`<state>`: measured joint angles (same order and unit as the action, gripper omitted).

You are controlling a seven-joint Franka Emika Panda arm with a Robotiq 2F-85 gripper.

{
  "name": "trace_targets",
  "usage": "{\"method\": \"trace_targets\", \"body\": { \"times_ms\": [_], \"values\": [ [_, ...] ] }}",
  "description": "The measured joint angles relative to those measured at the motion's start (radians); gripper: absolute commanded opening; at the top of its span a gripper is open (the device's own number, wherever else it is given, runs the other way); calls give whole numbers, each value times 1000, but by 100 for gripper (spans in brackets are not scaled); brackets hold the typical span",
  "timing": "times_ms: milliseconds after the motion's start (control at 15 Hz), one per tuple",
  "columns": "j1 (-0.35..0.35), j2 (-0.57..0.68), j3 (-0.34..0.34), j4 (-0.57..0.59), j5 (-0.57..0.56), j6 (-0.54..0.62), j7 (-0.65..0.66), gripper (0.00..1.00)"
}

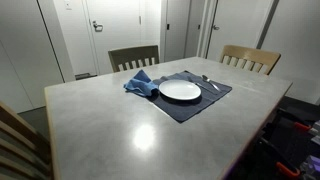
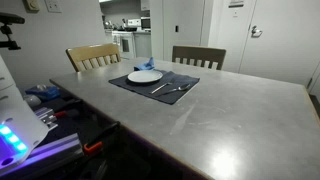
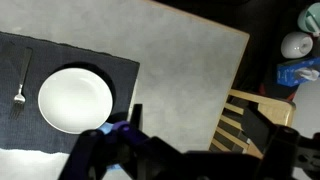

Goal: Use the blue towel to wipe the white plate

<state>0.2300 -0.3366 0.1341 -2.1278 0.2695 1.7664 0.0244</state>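
Gripper (image 3: 185,160) hung well above the table, and the wiping had not yet begun.
Its fingers stood spread apart with nothing between them, and the second exterior view showed part of the arm at its left edge. The blue towel (image 1: 141,85) lay crumpled at a corner of the dark placemat (image 1: 190,108), up against the rim of the white plate (image 1: 180,90), on the side away from the fork (image 1: 210,83). Judged from this, nothing of the task was done: the towel was still to be picked up, brought onto the plate and rubbed across it. Room looked generous, with bare table (image 1: 110,135) stretching toward the near edges. Only the chair (image 1: 133,57) at the far edge stood close behind the towel.
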Motion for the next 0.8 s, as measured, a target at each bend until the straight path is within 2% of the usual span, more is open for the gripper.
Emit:
{"method": "trace_targets", "body": {
  "times_ms": [533, 800],
  "values": [
    [-3, 2, 1, 20, -46, 17, -26, 100],
    [-7, 17, -1, 56, -90, 86, -75, 100]
  ]
}}
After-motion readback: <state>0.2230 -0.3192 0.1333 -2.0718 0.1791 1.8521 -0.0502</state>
